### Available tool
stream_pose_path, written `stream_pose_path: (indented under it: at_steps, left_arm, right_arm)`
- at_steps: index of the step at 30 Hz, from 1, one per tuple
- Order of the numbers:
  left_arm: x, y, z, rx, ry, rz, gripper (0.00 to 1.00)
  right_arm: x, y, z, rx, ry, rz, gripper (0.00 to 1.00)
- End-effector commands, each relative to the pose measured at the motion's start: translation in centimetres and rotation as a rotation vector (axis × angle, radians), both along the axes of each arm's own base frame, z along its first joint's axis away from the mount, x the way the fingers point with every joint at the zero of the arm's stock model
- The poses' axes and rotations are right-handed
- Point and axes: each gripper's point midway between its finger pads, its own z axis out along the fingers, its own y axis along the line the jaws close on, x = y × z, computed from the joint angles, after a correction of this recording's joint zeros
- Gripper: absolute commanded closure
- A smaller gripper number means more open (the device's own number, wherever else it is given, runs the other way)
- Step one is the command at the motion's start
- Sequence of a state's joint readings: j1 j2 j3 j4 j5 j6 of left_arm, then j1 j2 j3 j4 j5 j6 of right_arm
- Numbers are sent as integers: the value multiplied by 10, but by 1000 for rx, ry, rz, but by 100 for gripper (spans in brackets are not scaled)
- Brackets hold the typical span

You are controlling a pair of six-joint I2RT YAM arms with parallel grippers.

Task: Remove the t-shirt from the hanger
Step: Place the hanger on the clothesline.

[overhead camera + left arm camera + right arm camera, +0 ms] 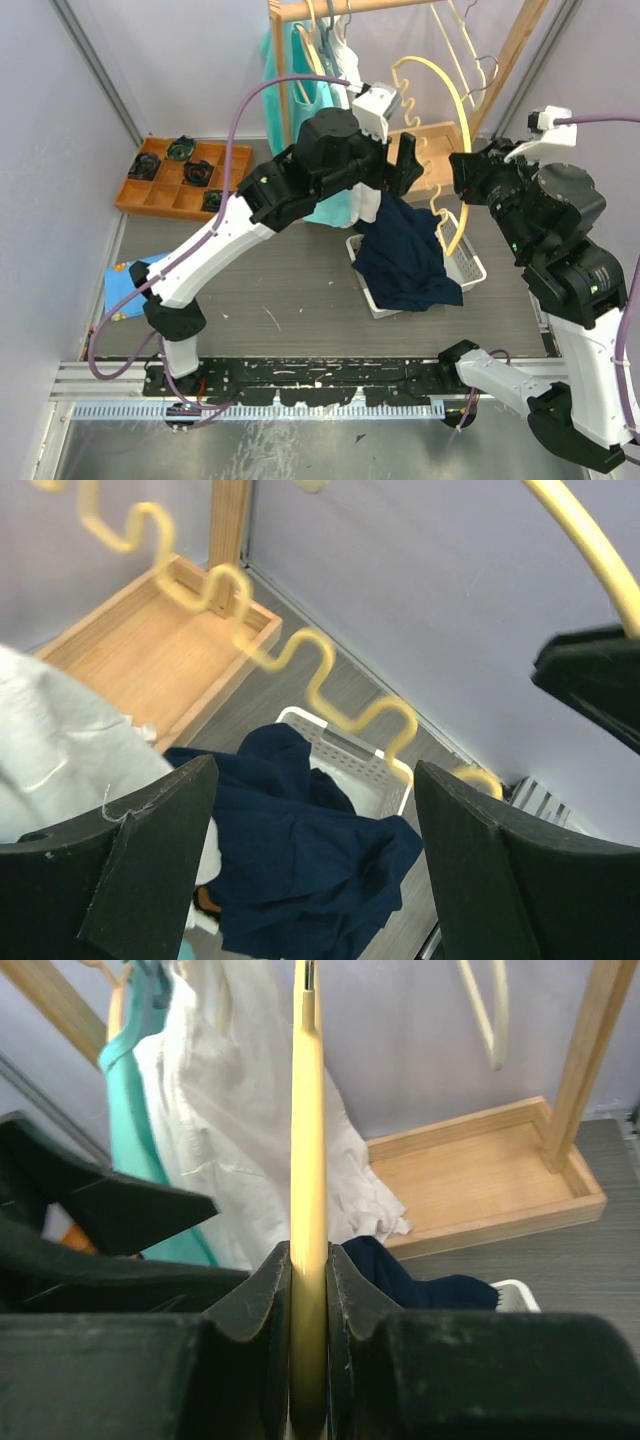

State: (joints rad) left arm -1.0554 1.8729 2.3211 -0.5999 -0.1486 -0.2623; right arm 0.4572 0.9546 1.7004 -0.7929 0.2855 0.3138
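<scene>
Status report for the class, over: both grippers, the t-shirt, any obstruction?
Left gripper open, empty. Right gripper shut on yellow hanger. Navy t-shirt off hanger, draped over white basket. No obstruction seen.

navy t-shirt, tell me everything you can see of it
The dark navy cloth t-shirt is a soft, crumpled heap with no print showing. It lies in and over the white slotted plastic basket, covering most of it and spilling over its near rim. It looks free of the yellow wavy plastic hanger, which the right hand clamps edge-on. The left hand hangs open above the shirt with nothing between its fingers.
</scene>
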Motion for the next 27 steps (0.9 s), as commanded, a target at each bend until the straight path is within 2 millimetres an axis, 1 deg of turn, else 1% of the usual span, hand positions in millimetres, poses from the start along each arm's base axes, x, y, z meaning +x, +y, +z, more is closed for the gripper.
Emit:
stream_pose_path:
  at_steps: [1,4,7,11,15,16,20,24,26,27]
  left_arm:
    - [-8,47,41,-42,-44,60,14]
    - [-16,67,57,-58,-63,77,14]
    - [-21,82,66,-64,-72,92,14]
    - [-29,102,75,-75,-79,116,14]
    - [-34,119,74,-69,-80,140,14]
    - [-36,126,77,-75,-85,147,14]
    - [-41,141,78,-69,-94,164,14]
    - [-45,153,78,-74,-95,181,14]
    - [-47,159,78,-75,-98,190,14]
    - [-48,162,79,-79,-100,194,14]
  right_arm:
    - [13,-16,39,-31,-132,-100,99]
    - [27,-16,39,-62,-133,-129,99]
    - [41,-13,39,-102,-140,-142,99]
    - [60,-6,45,-150,-167,-145,99]
    - [80,3,54,-187,-197,-138,99]
    - [86,6,56,-211,-202,-134,99]
    - [112,18,66,-257,-215,-100,99]
    - [135,15,75,-247,-216,-89,100]
    - [145,12,77,-238,-212,-87,99]
    - [150,14,77,-236,-213,-68,99]
